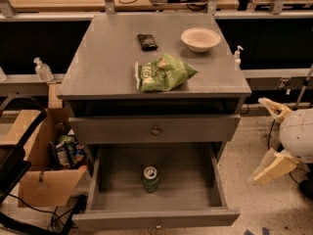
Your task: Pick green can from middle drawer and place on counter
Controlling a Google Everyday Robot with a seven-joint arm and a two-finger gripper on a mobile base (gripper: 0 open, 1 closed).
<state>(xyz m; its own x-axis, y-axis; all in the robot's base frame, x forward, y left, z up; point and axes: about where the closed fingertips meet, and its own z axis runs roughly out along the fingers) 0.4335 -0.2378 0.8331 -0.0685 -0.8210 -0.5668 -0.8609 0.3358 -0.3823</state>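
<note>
One small dark green drink can (150,178), one open grey box-shaped drawer (188,182), one closed flat grey drawer front (112,129), one matte grey countertop (107,58), one crumpled green snack bag (164,73), one white round bowl (200,38), one small black packet (147,41), and one cream two-finger gripper (260,141) with its fingers apart at the right edge of the frame.

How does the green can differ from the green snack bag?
The green can stands upright, small and rigid, in the open drawer; the snack bag lies crumpled and larger on the counter. The can is darker with a silver lid; the bag is lighter. Both are green. The claw is at the right, open, touching neither.
</note>
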